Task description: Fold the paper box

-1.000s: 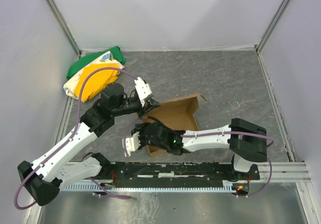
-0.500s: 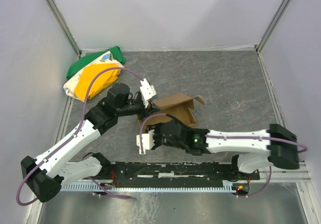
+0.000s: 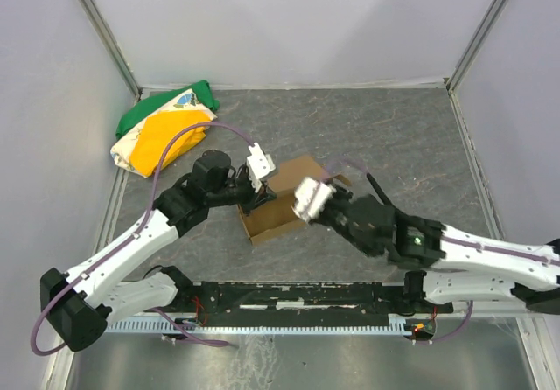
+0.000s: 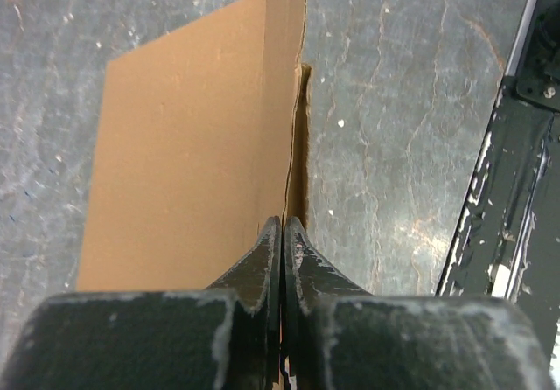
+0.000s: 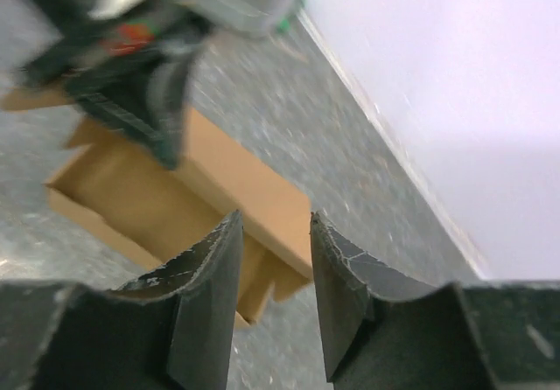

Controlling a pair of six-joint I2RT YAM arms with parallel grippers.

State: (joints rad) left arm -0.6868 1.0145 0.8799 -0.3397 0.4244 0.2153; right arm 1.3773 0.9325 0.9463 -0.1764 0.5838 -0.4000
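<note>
The paper box (image 3: 282,217) lay partly folded, with its open side up, on the table (image 3: 402,136), a little left of the middle and closer to the near edge than to the far one. The left gripper (image 4: 282,229) stood at the left side of the box with its fingers (image 4: 259,263) pressed together on the thin edge of an upright cardboard wall. The right gripper (image 5: 272,226) was over the right part of the box, its fingers (image 5: 208,268) spread apart with nothing between them. A green, yellow and white cloth bundle (image 3: 162,132) lay near the far left corner, well apart from the box.
</note>
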